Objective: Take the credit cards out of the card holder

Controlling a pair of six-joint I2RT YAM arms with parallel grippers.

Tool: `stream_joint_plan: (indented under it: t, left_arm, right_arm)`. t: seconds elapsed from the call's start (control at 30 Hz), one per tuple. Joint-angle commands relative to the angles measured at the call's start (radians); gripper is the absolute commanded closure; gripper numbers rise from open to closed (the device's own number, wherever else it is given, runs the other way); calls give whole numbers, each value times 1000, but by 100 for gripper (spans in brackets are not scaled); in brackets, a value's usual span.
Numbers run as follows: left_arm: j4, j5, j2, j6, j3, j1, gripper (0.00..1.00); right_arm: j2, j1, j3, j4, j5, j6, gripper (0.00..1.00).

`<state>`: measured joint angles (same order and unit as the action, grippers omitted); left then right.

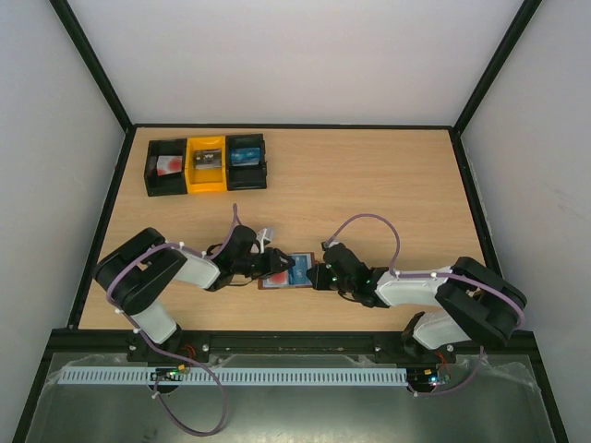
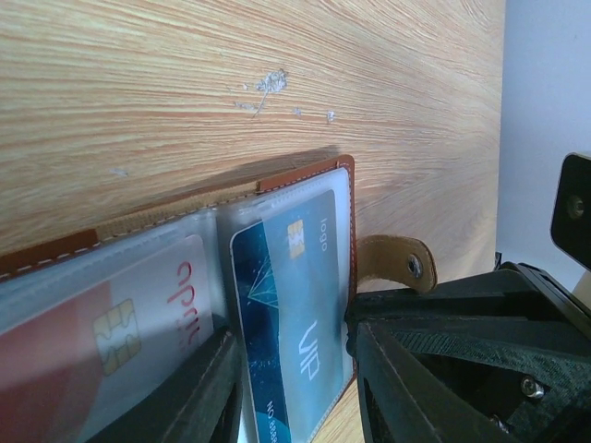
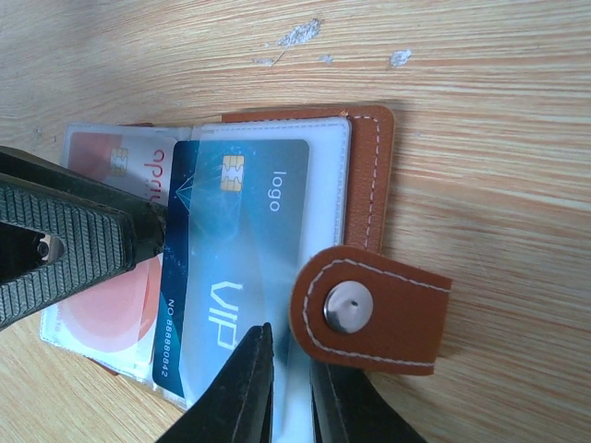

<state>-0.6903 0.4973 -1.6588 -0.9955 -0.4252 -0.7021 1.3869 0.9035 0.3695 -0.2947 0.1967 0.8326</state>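
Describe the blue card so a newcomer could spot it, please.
At the near middle of the wooden table sits an open brown card holder. The blue card lies by its snap tab, marked VIP, unlike the red-and-white card beside it.

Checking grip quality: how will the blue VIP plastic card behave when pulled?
Probably stiff: the blue VIP plastic card lies flat, edges straight. Likely slippery: glossy face, inside a clear plastic sleeve. Thin, so probably light.

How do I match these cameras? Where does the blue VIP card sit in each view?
Top external: blue card, low centre, in the card holder, right of the red-and-white card.
Left wrist: lower centre, right of that card.
Right wrist: centre, right of it.
Shared landmark: the red-and-white card in the neighbouring pocket.
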Motion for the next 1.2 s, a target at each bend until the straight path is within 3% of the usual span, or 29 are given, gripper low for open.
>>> stream_joint_plan:
  t: [0.0, 0.47, 1.17]
  left_arm:
    - [-19, -6, -23, 3, 10, -6, 64]
    - [-42, -1, -16, -13, 16, -12, 64]
    - [-202, 45, -16, -84, 54, -13, 80]
  right_arm:
    - [18, 0, -23, 46, -40, -16, 86]
    - [50, 0, -35, 9, -36, -19, 91]
    - [63, 1, -35, 0, -30, -16, 94]
